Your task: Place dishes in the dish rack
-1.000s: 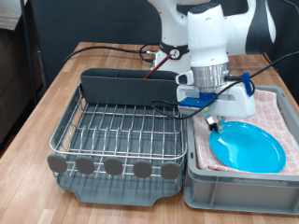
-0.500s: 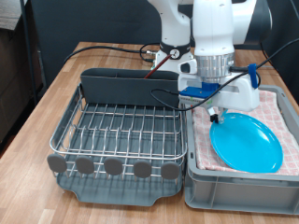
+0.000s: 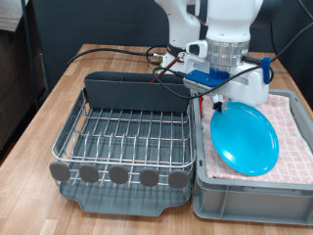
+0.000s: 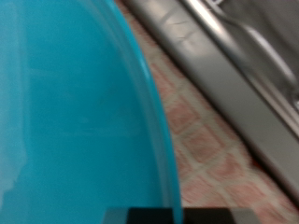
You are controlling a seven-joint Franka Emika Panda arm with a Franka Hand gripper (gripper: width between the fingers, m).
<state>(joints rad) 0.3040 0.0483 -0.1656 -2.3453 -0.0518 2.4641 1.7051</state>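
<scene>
Gripper (image 3: 219, 99) higher than half a second ago, above the grey bin lined with red-and-white checked cloth (image 3: 293, 186). Round flat light-blue plate (image 3: 243, 140), then lying nearly flat in that bin, now tilted steeply up. Fingers pinch the plate's upper rim. Rectangular silver wire dish rack (image 3: 122, 142) sits beside the bin.

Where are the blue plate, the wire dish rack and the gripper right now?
blue plate (image 3: 244, 140), exterior view, middle of its tilted face.
dish rack (image 3: 127, 135), exterior view, wire floor.
gripper (image 3: 221, 100), exterior view, fingertips at the plate's upper rim.
</scene>
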